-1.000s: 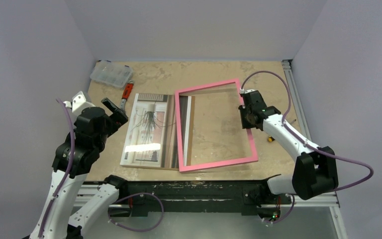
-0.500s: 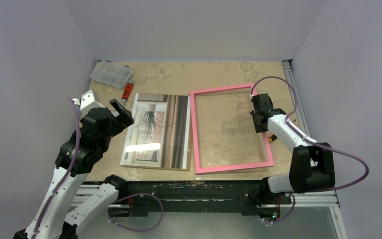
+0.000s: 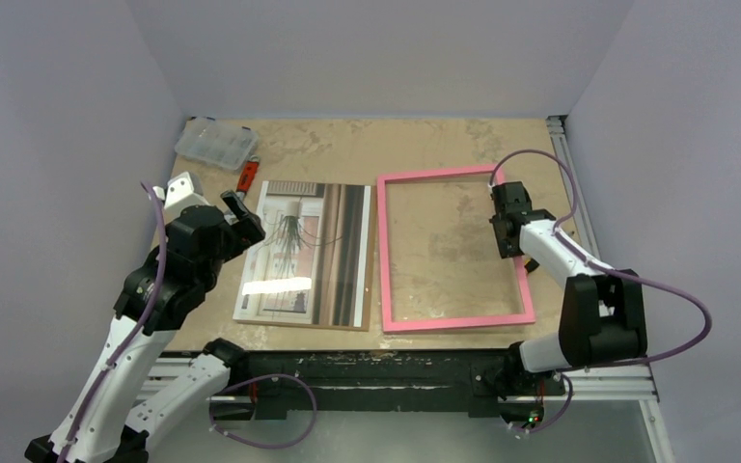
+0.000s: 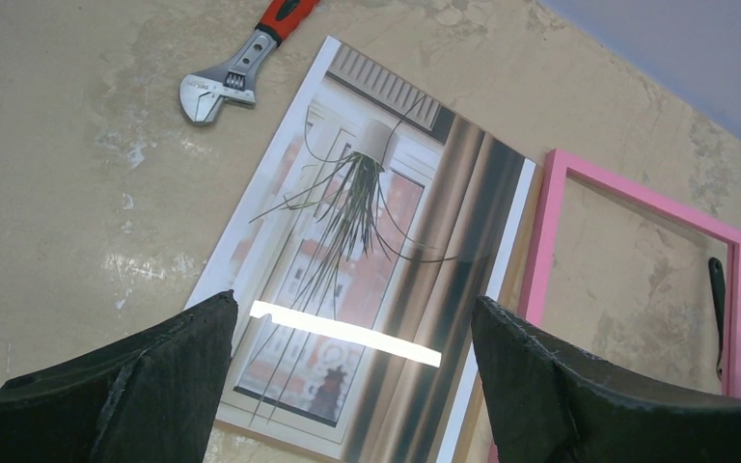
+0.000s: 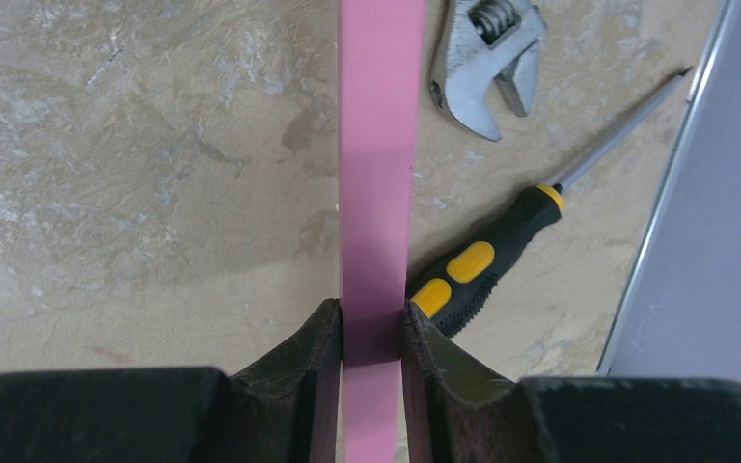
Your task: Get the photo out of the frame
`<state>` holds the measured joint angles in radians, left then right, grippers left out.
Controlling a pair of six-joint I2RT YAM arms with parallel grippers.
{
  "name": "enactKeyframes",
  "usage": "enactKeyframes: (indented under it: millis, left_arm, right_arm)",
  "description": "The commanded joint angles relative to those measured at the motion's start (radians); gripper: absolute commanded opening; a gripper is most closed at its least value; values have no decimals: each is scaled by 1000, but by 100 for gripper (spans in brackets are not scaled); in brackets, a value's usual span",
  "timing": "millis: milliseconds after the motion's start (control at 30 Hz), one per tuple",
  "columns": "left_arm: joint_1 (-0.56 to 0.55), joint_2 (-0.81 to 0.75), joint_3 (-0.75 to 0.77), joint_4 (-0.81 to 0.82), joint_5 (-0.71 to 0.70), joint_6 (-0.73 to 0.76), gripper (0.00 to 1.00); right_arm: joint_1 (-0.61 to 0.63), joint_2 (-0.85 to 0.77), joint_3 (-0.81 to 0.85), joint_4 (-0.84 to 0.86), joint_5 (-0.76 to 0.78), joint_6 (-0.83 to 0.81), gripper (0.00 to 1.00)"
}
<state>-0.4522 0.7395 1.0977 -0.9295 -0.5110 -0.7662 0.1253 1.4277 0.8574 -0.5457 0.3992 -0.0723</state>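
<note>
The thin-bordered pink frame (image 3: 383, 256) sits at the 3 o'clock side of the table (image 3: 415, 145), whose surface shows through its opening. The right gripper (image 5: 373, 333) is clamped on the frame's 3 o'clock bar. Just beside the frame, at 9 o'clock, lies the photo print (image 3: 304, 253), a hanging plant before a window. Above it hovers the left gripper (image 4: 352, 304), fingers spread wide. The table is beige and mottled, with pale lilac walls (image 3: 376, 58) around it. A red-handled wrench (image 4: 241, 68) lies at 11 o'clock and a yellow-black screwdriver (image 5: 487, 265) outside the clamped bar.
</note>
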Motion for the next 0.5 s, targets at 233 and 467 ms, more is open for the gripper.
enactKeyframes:
  millis: [233, 467]
  left_arm:
    - [-6, 17, -14, 38, -11, 8, 88]
    - [-7, 36, 5, 36, -14, 19, 88]
  right_arm:
    - [-21, 180, 94, 26, -89, -3, 0]
    - [-82, 242, 99, 29, -19, 41, 0]
